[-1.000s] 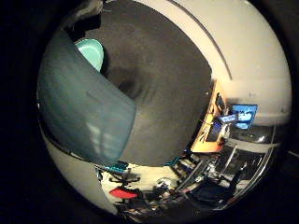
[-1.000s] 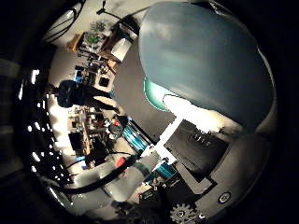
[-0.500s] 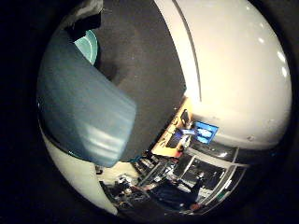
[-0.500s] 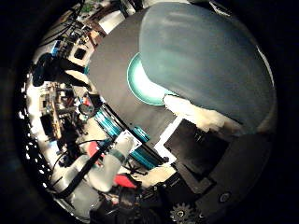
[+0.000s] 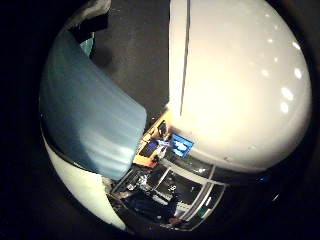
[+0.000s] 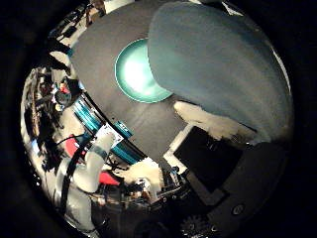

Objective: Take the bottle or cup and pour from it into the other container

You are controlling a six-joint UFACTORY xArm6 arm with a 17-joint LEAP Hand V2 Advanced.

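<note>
blue-grey plastic fills both palm views: the cup [image 6: 218, 64] sits right against my palm, and my hand [image 6: 208, 124] is curled around it with a white finger pressed to its side. it hangs above the black mat [image 6: 148, 124], its far end over the teal bowl [image 6: 136, 72]. i should tip slowly, keeping the mouth centred over that bowl.

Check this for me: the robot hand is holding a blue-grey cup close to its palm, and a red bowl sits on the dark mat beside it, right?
One thing is wrong: the bowl is teal, not red, as the thumb side palm view shows. The rest holds: the robot hand has the blue-grey cup close to its palm, and the bowl sits on the dark mat beside the cup.
</note>
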